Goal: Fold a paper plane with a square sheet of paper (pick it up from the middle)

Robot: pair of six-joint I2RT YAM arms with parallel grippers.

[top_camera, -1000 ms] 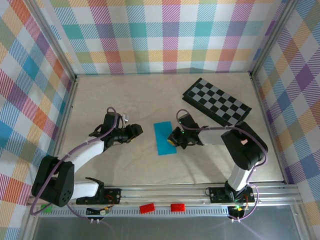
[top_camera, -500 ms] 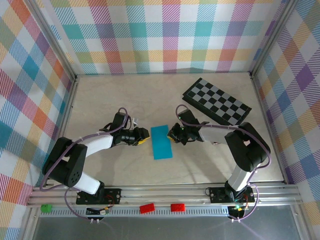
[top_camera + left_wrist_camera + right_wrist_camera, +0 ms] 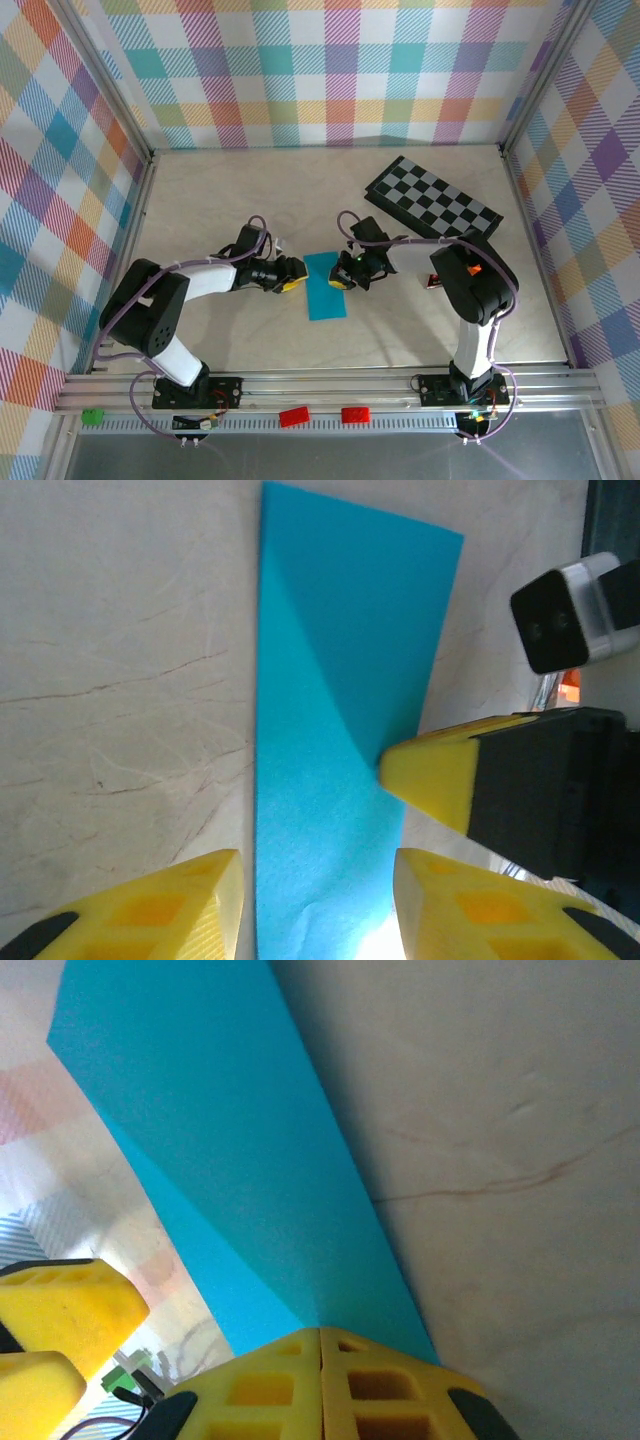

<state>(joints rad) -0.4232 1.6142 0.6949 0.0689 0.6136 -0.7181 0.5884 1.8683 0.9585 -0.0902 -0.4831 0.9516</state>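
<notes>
The square sheet of paper [image 3: 325, 285] lies folded into a narrow cyan-blue strip on the table between both arms. In the left wrist view the paper [image 3: 340, 730] shows a diagonal crease. My left gripper [image 3: 293, 280] sits low at the strip's left edge. It is open [image 3: 318, 910], with one end of the strip lying flat between its yellow fingers. My right gripper [image 3: 345, 278] is shut [image 3: 320, 1335], its joined tips resting on the paper [image 3: 230, 1130] at the right edge. Its yellow fingertip [image 3: 430, 775] touches that edge in the left wrist view.
A black-and-grey checkered board [image 3: 432, 203] lies at the back right, beyond the right arm. Two small red pieces [image 3: 294, 415] sit on the front rail. Plaid walls close in the table on three sides.
My left gripper has slid right until it reaches the paper's left edge. My right gripper shifted a little along the paper's right edge, and the strip turned slightly.
</notes>
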